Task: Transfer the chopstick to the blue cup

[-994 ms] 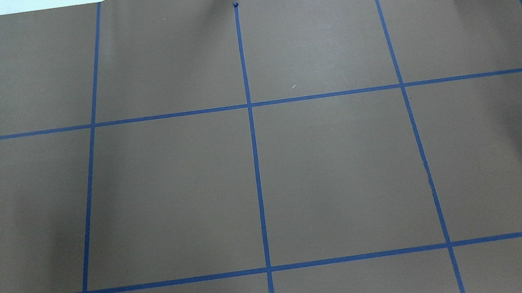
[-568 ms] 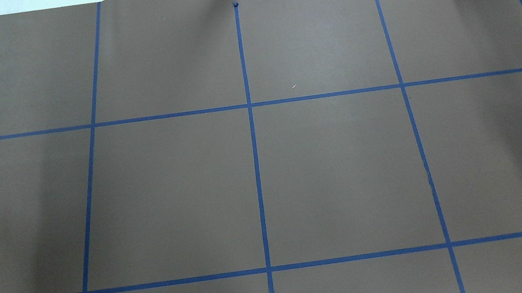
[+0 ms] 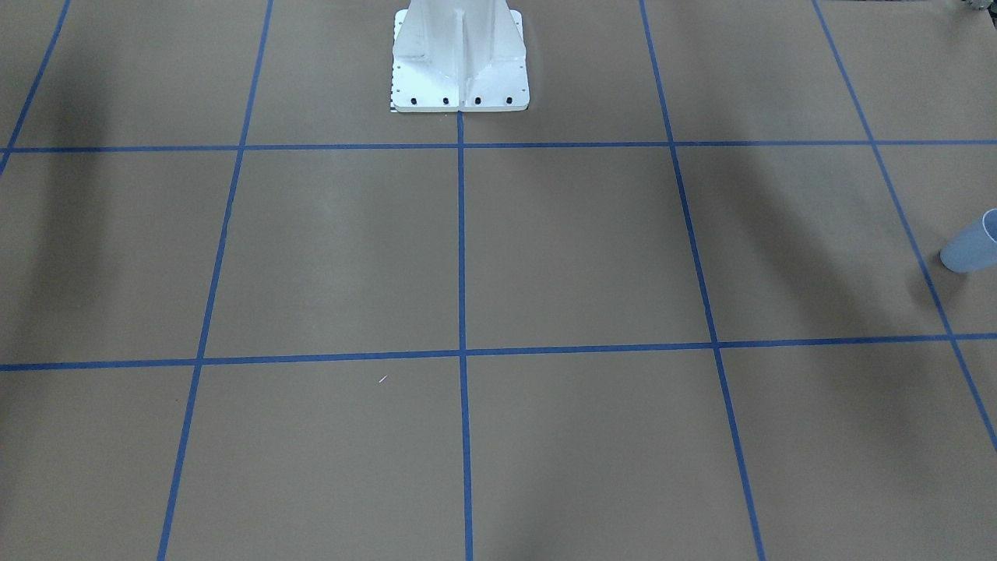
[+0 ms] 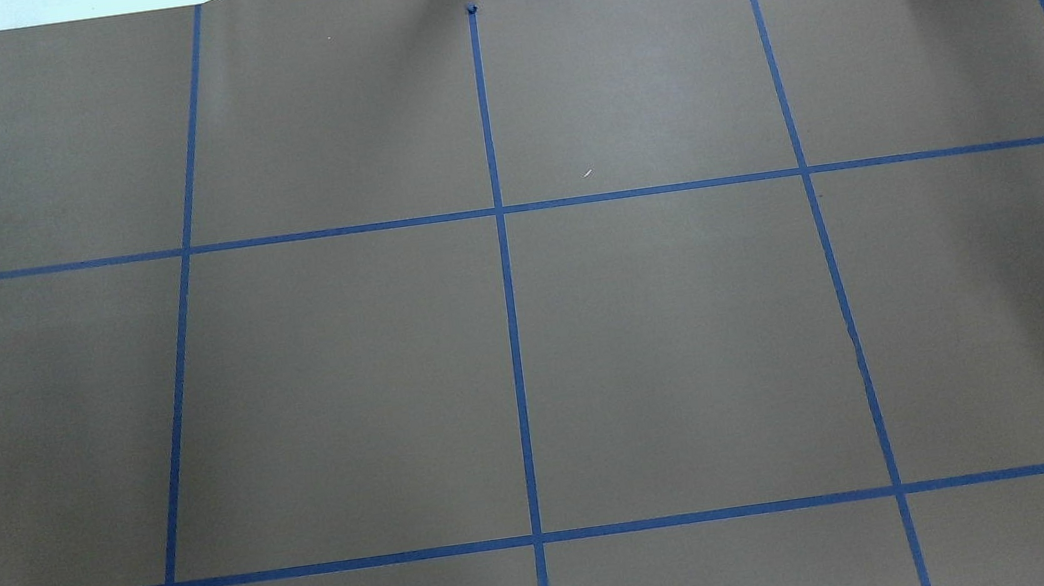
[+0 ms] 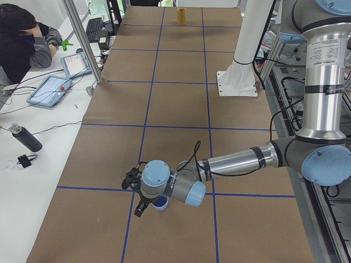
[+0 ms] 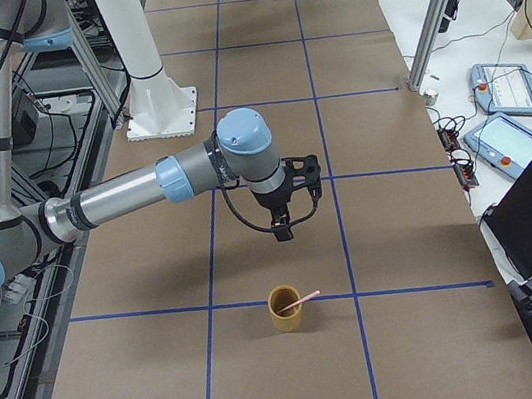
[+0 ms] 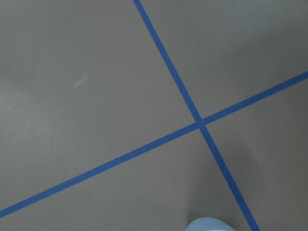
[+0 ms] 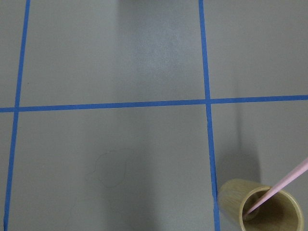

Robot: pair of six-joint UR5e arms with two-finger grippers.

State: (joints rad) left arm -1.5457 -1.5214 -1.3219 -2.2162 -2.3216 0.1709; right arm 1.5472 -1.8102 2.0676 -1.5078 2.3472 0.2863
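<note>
The pale pink chopstick [image 8: 280, 186] leans in a tan cup [image 8: 262, 208] and sticks out over its rim; it also shows in the exterior right view [image 6: 297, 302]. The blue cup [image 3: 970, 245] stands upright at the table's end on my left side, and also shows in the exterior left view [image 5: 160, 204]. My left gripper [image 5: 135, 193] hangs just beside and above the blue cup. My right gripper [image 6: 287, 218] hovers above the table, a little short of the tan cup [image 6: 286, 310]. I cannot tell whether either gripper is open or shut. No fingers show in the wrist views.
The brown paper table [image 4: 689, 332] carries a blue tape grid. The white robot base [image 3: 459, 54] stands at the middle of its robot-side edge. A person [image 5: 22, 38], tablets and a dark bottle [image 5: 24, 138] are on the side bench.
In the overhead view only soft shadows at the table's left and right sides have shifted and faded. No arm or object shows there.
</note>
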